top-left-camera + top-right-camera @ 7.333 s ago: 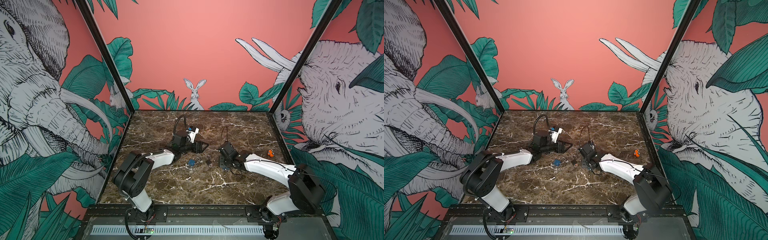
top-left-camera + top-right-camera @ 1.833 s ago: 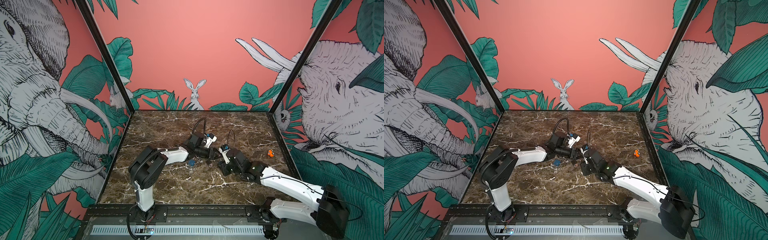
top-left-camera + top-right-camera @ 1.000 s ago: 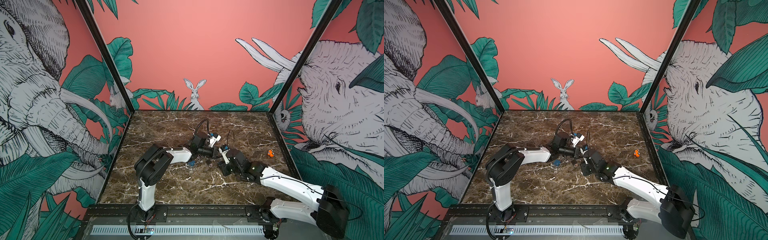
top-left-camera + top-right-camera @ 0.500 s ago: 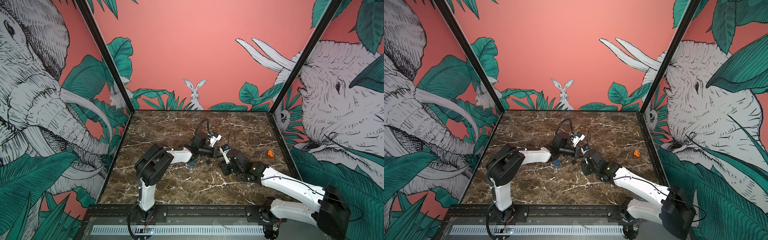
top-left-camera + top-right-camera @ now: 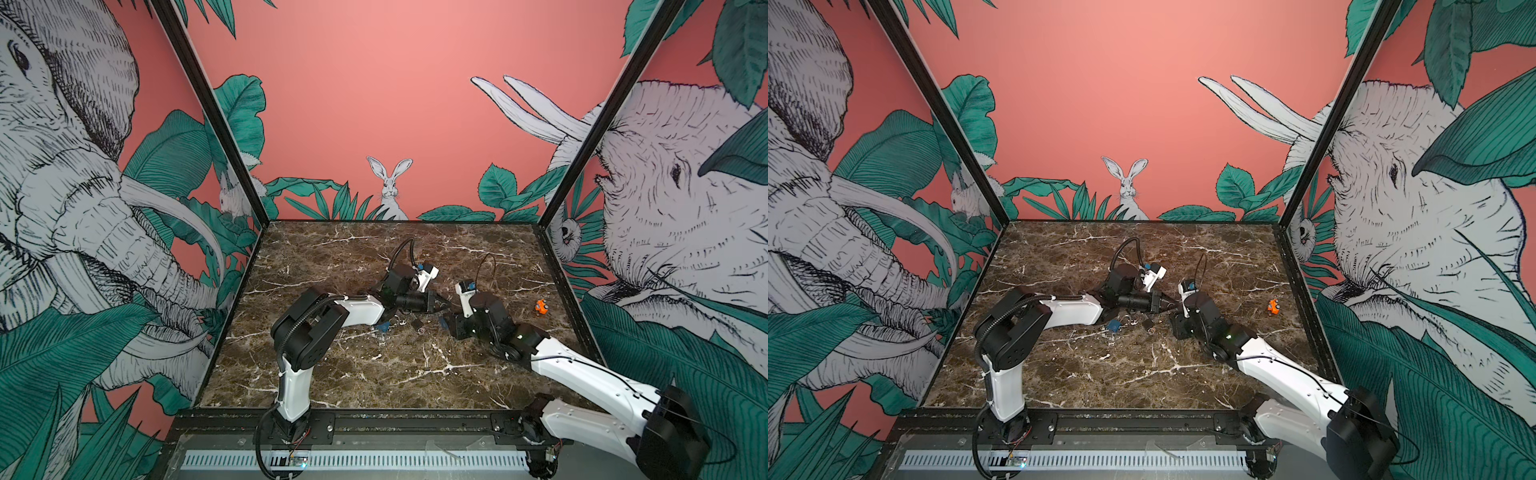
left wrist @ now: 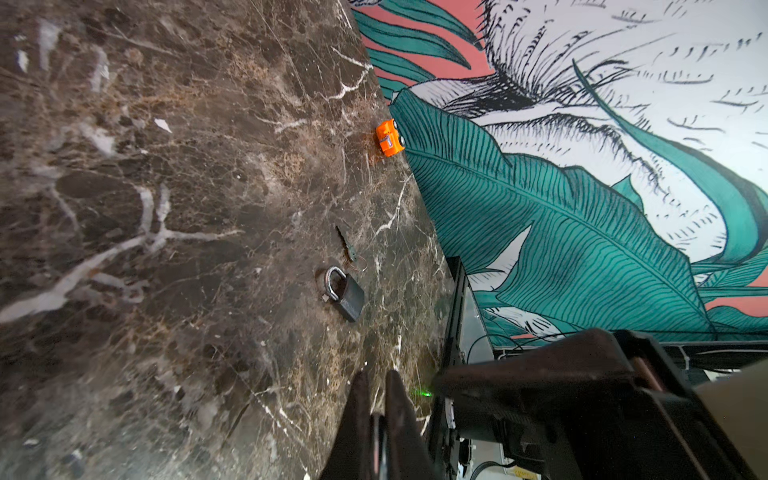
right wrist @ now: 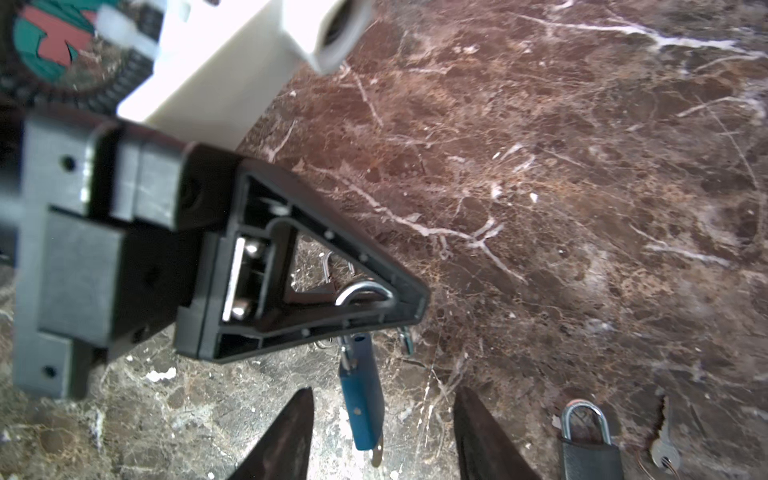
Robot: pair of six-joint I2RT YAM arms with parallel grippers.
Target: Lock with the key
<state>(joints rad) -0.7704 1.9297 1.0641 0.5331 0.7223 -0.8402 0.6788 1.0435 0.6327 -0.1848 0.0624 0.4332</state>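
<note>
- L gripper (image 6: 377, 378) shut, at bottom edge of frame.
- R gripper (image 7: 384, 392) open; blue padlock (image 7: 359, 399) shows btwn its fingers, lower centre.
- Black padlock (image 6: 345, 293) flat on table (image 6: 166, 208) near frame centre, key (image 6: 347, 247) just beside its shackle.

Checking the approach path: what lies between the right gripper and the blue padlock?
A dark padlock and a ringed key lie between right gripper and blue padlock, in both top views.
</note>
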